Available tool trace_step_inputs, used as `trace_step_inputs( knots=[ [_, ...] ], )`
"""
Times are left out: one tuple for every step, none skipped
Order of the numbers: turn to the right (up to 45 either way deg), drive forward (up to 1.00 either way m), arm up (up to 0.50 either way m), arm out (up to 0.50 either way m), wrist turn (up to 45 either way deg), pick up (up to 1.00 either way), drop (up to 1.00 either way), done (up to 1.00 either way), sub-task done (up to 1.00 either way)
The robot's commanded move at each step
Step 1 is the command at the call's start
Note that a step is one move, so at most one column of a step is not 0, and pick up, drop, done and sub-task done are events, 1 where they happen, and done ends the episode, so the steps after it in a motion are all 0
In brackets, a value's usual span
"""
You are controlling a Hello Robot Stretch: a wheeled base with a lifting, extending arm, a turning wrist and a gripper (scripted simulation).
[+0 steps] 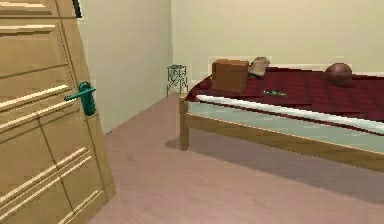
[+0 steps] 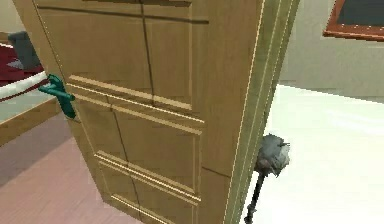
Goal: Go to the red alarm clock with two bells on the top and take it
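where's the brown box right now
In the forward view, right of centre, the brown box sits on the red-covered bed near its left end, with a small metal-legged table on the floor to its left and a brownish ball farther right.

Door (image 1: 45, 110) stood at forward view's left, handle (image 1: 83, 97) near its right edge. Bed (image 1: 290, 128) lay to the right, across the floor (image 1: 150, 170). Box (image 1: 230, 73) sat near bed's far left corner, ball (image 1: 340, 72) on its far edge, further right. Small metal-legged table stood on floor in room corner, left of bed.
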Motion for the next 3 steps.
trace_step_inputs(
  knots=[
    [0.0,1.00,0.00,0.00,0.0,0.00,0.00,0.00,0.00],
    [0.0,0.40,0.00,0.00,0.0,0.00,0.00,0.00,0.00],
    [-45.0,0.00,0.00,0.00,0.0,0.00,0.00,0.00,0.00]
  ],
)
